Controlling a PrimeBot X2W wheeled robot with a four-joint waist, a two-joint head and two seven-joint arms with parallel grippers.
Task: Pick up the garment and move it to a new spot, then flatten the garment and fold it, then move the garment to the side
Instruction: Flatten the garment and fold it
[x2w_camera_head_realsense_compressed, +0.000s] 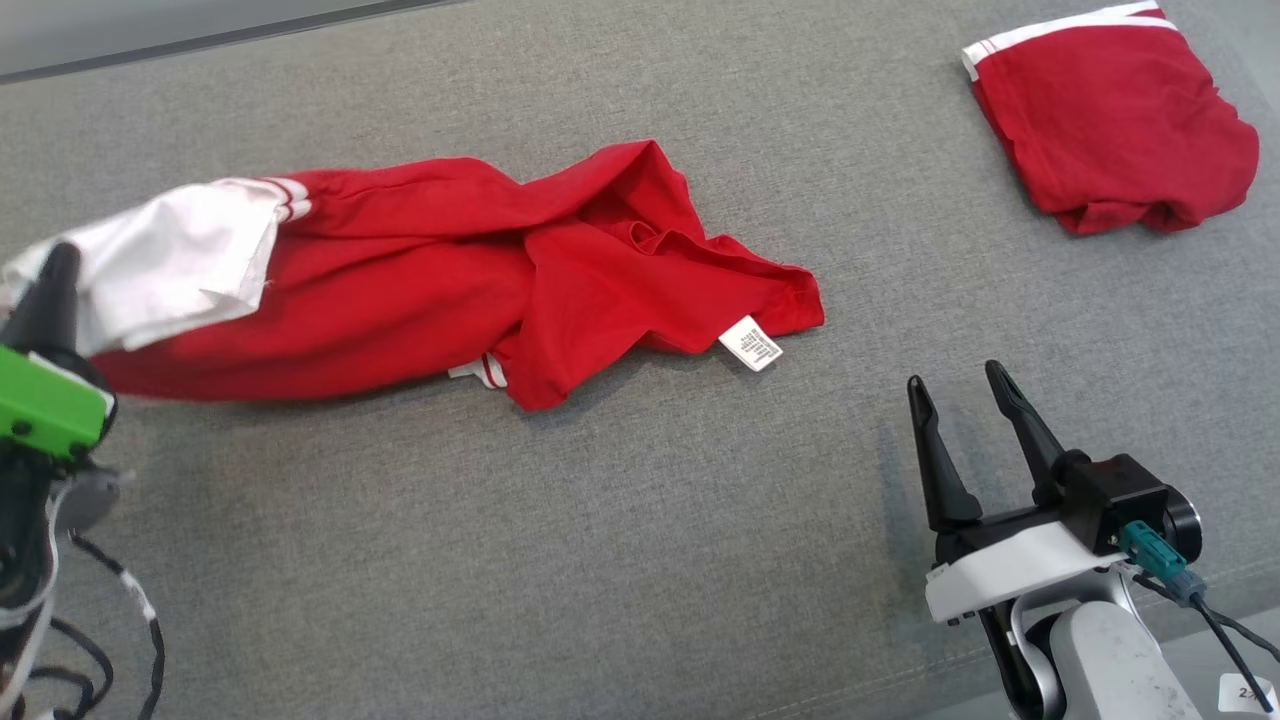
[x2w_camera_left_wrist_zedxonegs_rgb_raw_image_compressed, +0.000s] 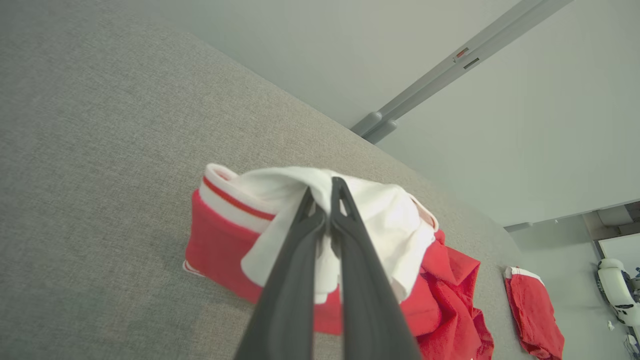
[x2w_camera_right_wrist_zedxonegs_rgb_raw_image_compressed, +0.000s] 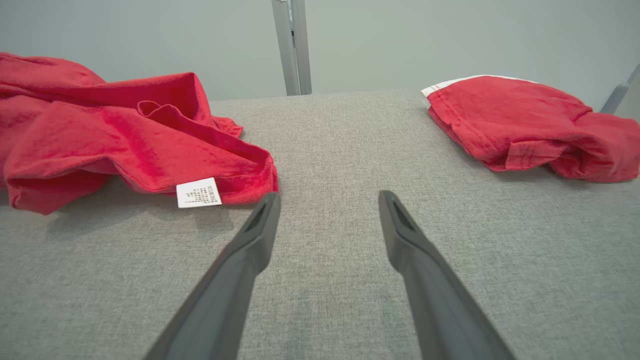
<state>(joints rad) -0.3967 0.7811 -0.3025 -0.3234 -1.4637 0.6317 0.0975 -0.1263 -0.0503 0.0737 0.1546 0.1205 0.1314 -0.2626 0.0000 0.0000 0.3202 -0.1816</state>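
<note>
A crumpled red garment (x2w_camera_head_realsense_compressed: 450, 270) with a white part (x2w_camera_head_realsense_compressed: 180, 255) and striped trim lies across the grey surface, a white label (x2w_camera_head_realsense_compressed: 750, 343) at its right end. My left gripper (x2w_camera_head_realsense_compressed: 55, 260) is shut on the white part at the garment's left end, which is raised off the surface; in the left wrist view the fingers (x2w_camera_left_wrist_zedxonegs_rgb_raw_image_compressed: 345, 235) pinch the white cloth (x2w_camera_left_wrist_zedxonegs_rgb_raw_image_compressed: 385, 215) together. My right gripper (x2w_camera_head_realsense_compressed: 960, 385) stands open at the lower right, above bare surface, apart from the garment (x2w_camera_right_wrist_zedxonegs_rgb_raw_image_compressed: 125, 135), with nothing between its fingers (x2w_camera_right_wrist_zedxonegs_rgb_raw_image_compressed: 255, 235).
A second red garment (x2w_camera_head_realsense_compressed: 1110, 120), folded, with white striped trim, lies at the far right corner of the grey cushioned surface (x2w_camera_head_realsense_compressed: 640, 560); it shows again in the right wrist view (x2w_camera_right_wrist_zedxonegs_rgb_raw_image_compressed: 525, 125). The surface's back edge (x2w_camera_head_realsense_compressed: 200, 40) runs along the top left.
</note>
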